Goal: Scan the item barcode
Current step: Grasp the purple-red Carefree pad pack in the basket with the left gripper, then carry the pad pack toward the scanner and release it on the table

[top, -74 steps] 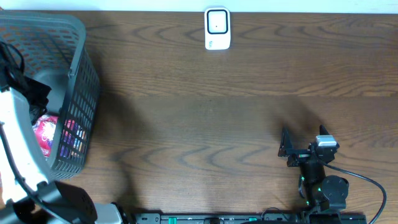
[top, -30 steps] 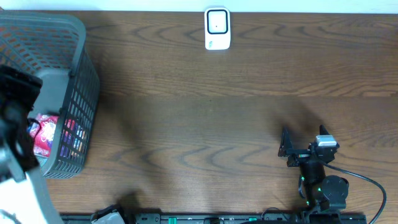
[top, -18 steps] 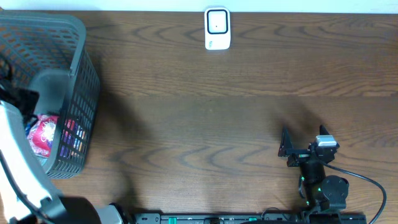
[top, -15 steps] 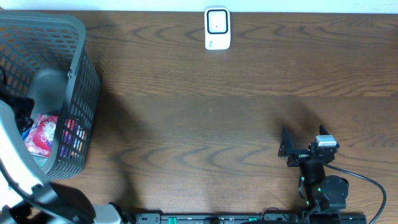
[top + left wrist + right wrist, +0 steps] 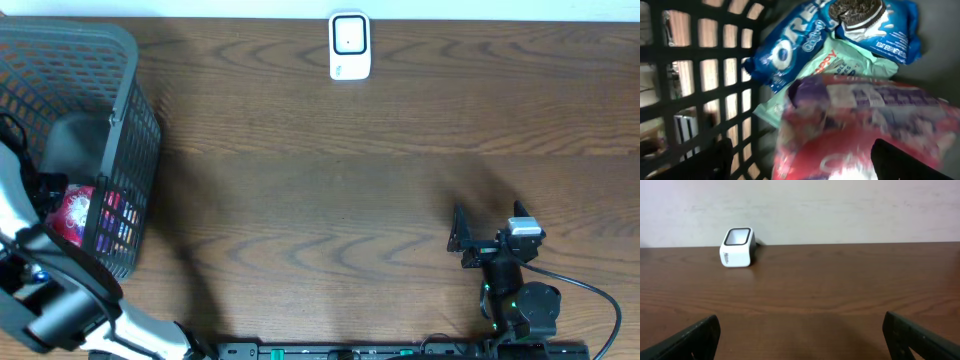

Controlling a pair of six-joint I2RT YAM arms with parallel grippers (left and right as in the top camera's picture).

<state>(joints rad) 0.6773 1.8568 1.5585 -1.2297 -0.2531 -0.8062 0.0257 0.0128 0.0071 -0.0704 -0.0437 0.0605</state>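
Observation:
A red and pink snack bag (image 5: 865,130) fills the left wrist view, blurred and close. It lies in the grey mesh basket (image 5: 135,120) on top of a mint-green pack (image 5: 840,65) and a blue Oreo pack (image 5: 805,40). My left gripper (image 5: 802,162) is open inside the basket, one finger on each side of the red bag, not closed on it. From overhead the red bag (image 5: 72,212) shows beside my left arm. The white scanner (image 5: 349,46) stands at the far edge. My right gripper (image 5: 487,222) is open and empty at the near right, facing the scanner (image 5: 737,247).
The basket wall (image 5: 695,90) is close on the left of my left fingers. Bare wooden tabletop (image 5: 330,200) stretches between basket, scanner and right arm. A pale wall (image 5: 840,210) runs behind the table.
My left arm has shifted about over the basket and come down close to the red bag, jaws opening wide. The right arm has not moved.

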